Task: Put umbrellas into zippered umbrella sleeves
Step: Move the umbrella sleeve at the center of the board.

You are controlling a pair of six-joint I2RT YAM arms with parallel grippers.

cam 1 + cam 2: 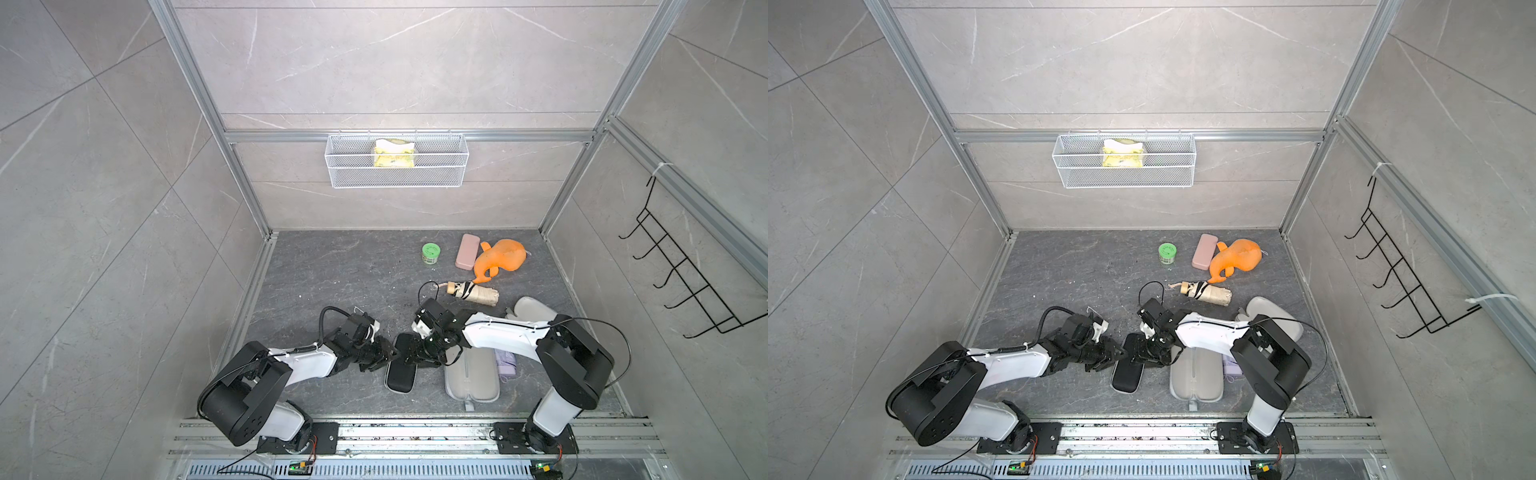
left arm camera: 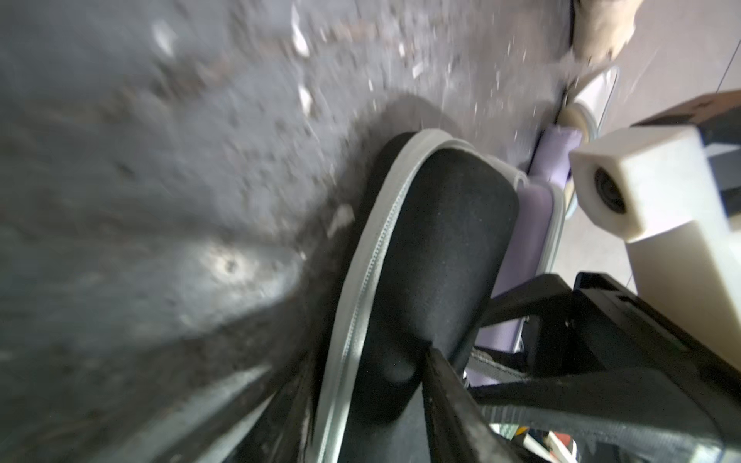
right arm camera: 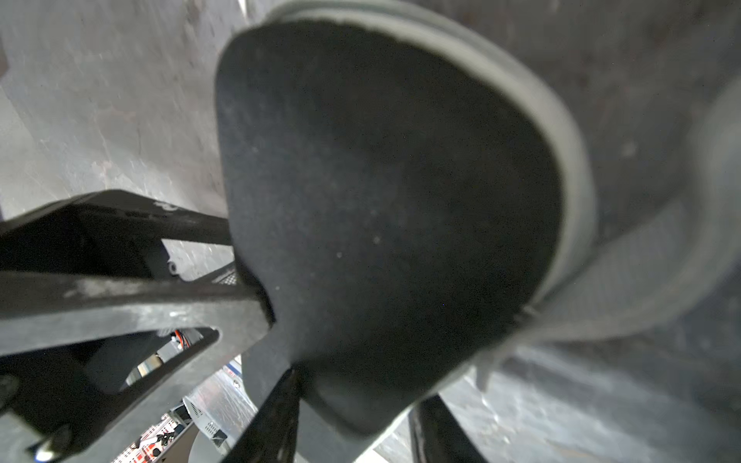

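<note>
Presently the left tool is closing on the black sleeve; the right tool straddles that sleeve's end, whether gripping it I cannot tell.

Right of centre sit a green round tub, a pink oblong case and an orange plush toy; higher, a white mesh basket holds a yellow packet.

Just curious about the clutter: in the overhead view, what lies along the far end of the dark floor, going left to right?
In a top view: green-lidded tub → pink oblong case → orange plush toy.
</note>
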